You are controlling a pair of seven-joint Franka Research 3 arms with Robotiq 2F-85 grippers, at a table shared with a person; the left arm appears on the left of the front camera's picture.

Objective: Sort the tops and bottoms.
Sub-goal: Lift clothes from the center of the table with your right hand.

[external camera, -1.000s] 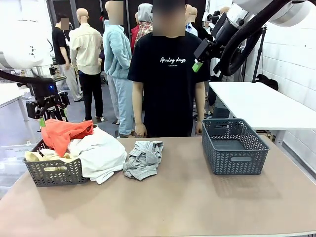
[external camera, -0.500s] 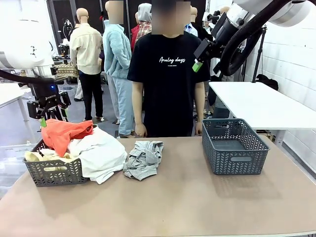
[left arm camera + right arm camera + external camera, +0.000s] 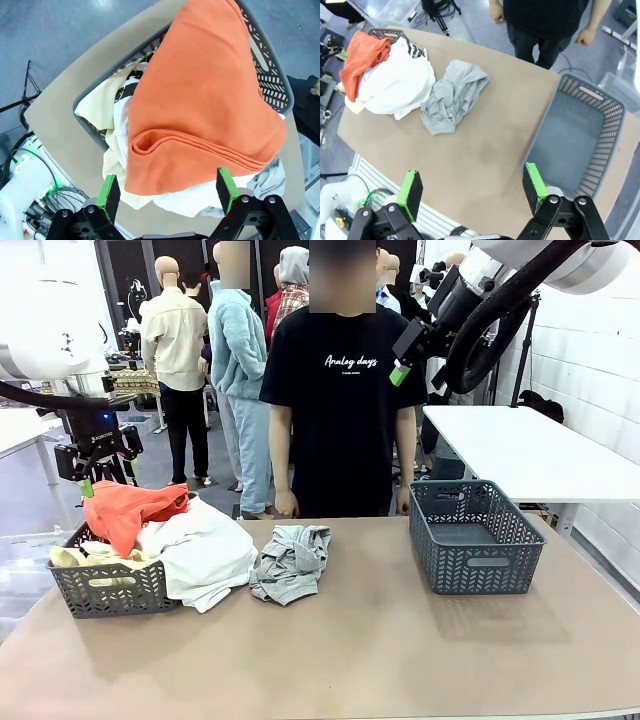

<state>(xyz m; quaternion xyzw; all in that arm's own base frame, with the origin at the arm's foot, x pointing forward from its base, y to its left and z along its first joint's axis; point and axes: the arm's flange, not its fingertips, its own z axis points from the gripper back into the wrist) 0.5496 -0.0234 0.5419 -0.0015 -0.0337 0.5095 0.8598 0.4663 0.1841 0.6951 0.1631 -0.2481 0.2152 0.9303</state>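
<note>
A left basket (image 3: pixel 108 592) sits on the left side of the brown table (image 3: pixel 380 650), and it is piled high with clothes. The orange-red piece (image 3: pixel 128 510) lies on top of the pile. A white piece (image 3: pixel 205 552) spills over the basket's right side onto the table. A pale yellow piece (image 3: pixel 68 558) peeks out at the left. A black-and-white patterned piece (image 3: pixel 131 86) is tucked under the orange-red one. A grey piece (image 3: pixel 290 562) lies crumpled on the table near the middle, just beside the white one. The right basket (image 3: pixel 478 575) stands on the right side, well apart from the clothes. The left gripper (image 3: pixel 167 190) hangs above the orange-red piece with its fingers wide apart, holding nothing. The right gripper (image 3: pixel 473 186) is high up in the air on the right, also spread wide and holding nothing. A person (image 3: pixel 340 390) in a black T-shirt stands at the far side of the table with both arms down.
</note>
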